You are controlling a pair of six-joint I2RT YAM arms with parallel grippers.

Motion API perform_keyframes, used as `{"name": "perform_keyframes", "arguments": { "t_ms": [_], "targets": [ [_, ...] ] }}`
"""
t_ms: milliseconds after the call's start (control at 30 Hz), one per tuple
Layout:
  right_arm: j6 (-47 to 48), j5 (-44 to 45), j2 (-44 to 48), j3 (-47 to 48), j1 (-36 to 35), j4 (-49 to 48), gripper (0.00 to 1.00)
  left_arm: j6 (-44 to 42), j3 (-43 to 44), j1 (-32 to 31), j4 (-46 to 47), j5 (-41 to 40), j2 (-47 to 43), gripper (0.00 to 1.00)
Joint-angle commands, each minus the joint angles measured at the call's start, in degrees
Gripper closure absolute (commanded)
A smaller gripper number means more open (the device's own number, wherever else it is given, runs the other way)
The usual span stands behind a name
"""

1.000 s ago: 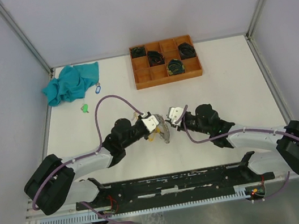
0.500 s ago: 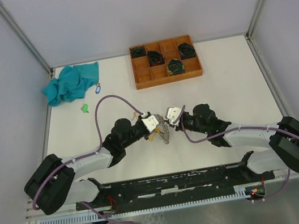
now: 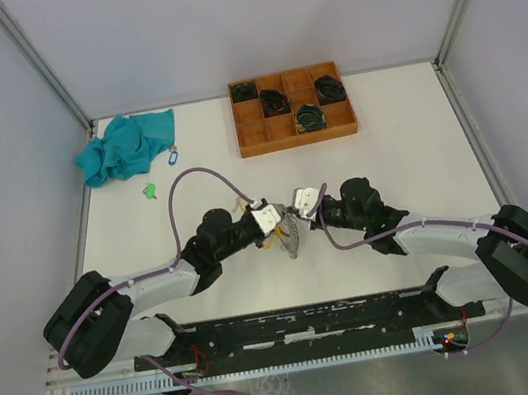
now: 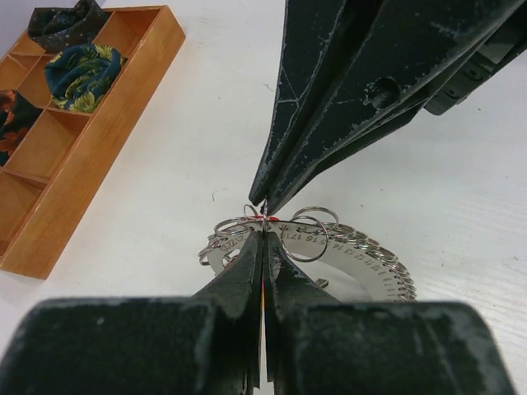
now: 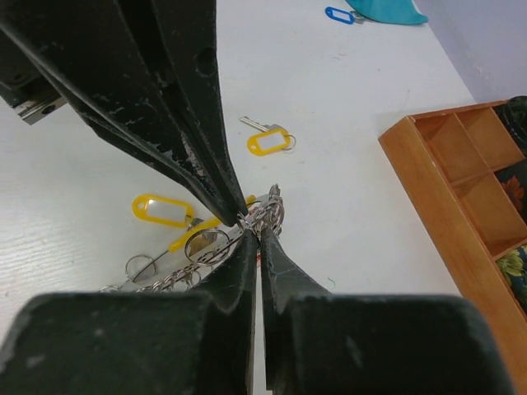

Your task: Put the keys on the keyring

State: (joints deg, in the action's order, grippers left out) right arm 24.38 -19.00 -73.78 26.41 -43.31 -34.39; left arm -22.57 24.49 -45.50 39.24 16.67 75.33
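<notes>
Left tool (image 4: pixel 263 234) and right tool (image 5: pixel 258 234) are both pressed together, tip to tip, pinching the keyring (image 5: pixel 268 212) mid-counter (image 5: pixel 362 181). A loose yellow-tagged key (image 5: pixel 270 141) lies nearby. It looks light and slippery; I'd grip its tag.

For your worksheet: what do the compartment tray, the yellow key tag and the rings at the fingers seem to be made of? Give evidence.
Compartment tray: looks like wood, orange-brown, matte, with faint grain along its wall.
Yellow key tag: probably plastic, smooth and evenly coloured, with a pale label window.
Rings: metal, silvery thin wire loops catching bright highlights.
</notes>
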Motion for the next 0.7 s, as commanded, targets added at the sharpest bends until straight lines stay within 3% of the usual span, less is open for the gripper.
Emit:
{"name": "perform_keyframes", "arguments": {
  "t_ms": [0,200,367,667],
  "targets": [
    [1.3,-8.5,2.0,3.9,1.3,5.5,0.98,-0.6,1.1,-0.2,3.0,2.4,-1.6,0.97],
    [5.8,-22.4,3.4,12.5,3.6,28.5,0.99,-1.2,0.5,0.1,3.2,1.3,-2.3,0.97],
    [8.6,-31.3,1.1,19.7,3.6,41.2,0.99,-0.2,0.1,0.1,5.2,1.4,-1.9,0.97],
    [9.9,-26.1,1.9,19.5,4.1,41.9,0.99,-0.1,-4.3,0.1,13.8,1.1,-2.8,0.87]
  ]
}}
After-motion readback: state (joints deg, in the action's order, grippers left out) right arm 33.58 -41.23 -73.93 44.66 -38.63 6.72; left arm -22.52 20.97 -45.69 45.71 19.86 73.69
